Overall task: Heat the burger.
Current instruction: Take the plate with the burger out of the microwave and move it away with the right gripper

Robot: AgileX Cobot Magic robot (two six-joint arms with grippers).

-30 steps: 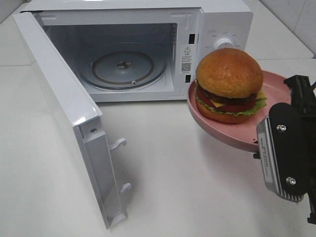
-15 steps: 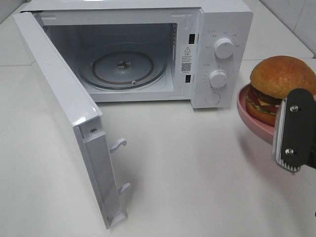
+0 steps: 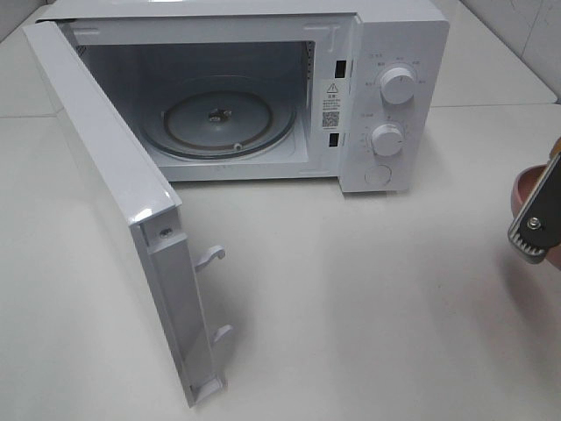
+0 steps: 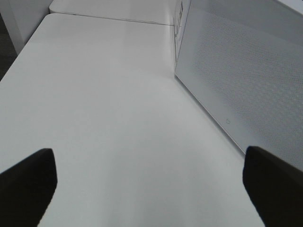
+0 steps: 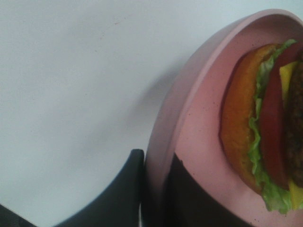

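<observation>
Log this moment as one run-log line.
right gripper: shut on pink plate rim, burger aboard | left gripper: open, idle | microwave: door open, turntable bare

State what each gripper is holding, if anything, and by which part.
The right gripper holds the pink plate by its rim, pinched between its fingers, with the burger on the plate. The left gripper is open and holds nothing.

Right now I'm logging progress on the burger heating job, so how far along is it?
Done: the white microwave's door stands open and its glass turntable is bare. In hand: the right gripper is clamped on the rim of the pink plate carrying the tall layered burger, off at the far right edge of the high view. Left: plate into the cavity, door shut, dials set.
</observation>
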